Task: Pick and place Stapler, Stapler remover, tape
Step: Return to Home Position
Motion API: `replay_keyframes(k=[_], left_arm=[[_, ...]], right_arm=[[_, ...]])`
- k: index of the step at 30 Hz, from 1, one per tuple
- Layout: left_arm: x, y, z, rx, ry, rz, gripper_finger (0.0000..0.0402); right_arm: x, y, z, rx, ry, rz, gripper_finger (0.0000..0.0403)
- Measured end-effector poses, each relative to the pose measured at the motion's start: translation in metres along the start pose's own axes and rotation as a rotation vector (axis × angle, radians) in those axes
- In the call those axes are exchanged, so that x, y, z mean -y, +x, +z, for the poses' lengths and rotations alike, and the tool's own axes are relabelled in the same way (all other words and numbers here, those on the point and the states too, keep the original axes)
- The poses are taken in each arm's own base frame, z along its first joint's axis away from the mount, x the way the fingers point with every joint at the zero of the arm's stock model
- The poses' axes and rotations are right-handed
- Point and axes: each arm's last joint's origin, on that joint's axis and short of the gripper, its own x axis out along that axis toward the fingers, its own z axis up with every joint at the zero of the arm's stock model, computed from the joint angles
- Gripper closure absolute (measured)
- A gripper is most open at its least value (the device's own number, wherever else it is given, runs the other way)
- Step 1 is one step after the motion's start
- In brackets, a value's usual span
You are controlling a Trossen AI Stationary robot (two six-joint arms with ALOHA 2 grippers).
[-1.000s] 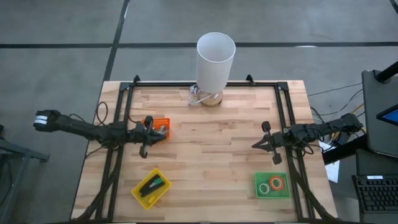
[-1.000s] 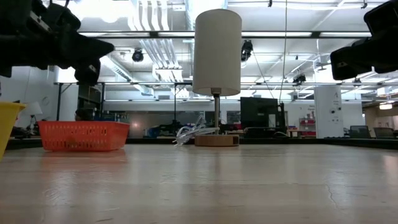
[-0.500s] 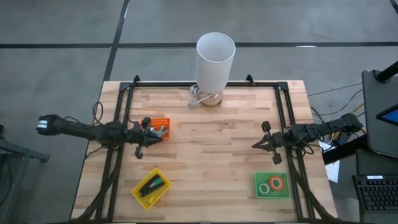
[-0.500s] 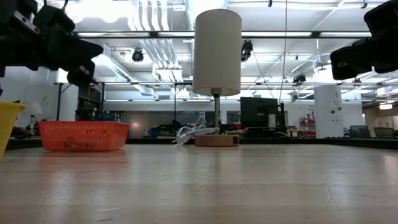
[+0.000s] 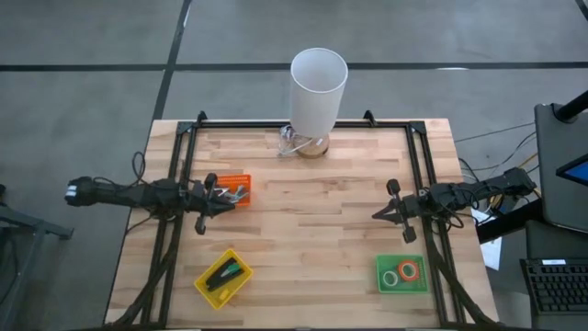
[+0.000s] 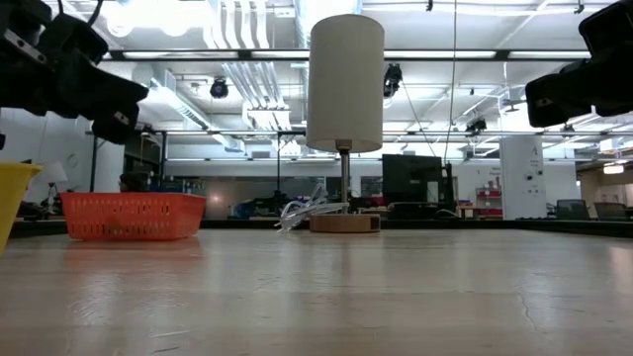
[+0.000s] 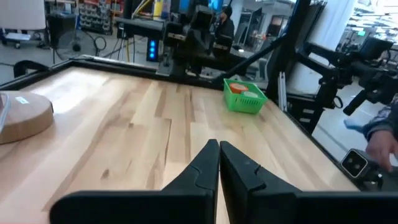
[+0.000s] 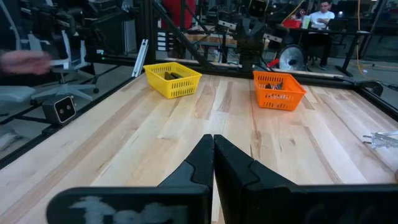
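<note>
Overhead I see the small black stapler (image 5: 220,274) lying in the yellow mesh bin (image 5: 207,289), tape rings (image 5: 409,270) inside the green tray (image 5: 380,276). My wrist views show left gripper (image 7: 218,144) and right gripper (image 8: 213,138) clenched on nothing.

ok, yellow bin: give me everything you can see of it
The yellow bin is a small rectangular basket, open-topped, with slotted walls that look like plastic and flare upward. It sits flat on the wooden table, on the left arm's side near the edge farthest from the lamp, turned diagonally to the table edges. Inside lie a black stapler and a green item, side by side. Nothing else touches it.
</note>
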Motion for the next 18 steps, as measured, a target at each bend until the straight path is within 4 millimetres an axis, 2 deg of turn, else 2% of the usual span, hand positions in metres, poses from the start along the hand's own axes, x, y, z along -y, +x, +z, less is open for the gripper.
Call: replay_keyframes(k=[18], left_arm=[[-0.0001, -0.0001, 0.0, -0.001, -0.002, 0.002, 0.0385]], right_arm=[[0.0, 0.0, -0.0001, -0.001, 0.0, 0.0, 0.0394]])
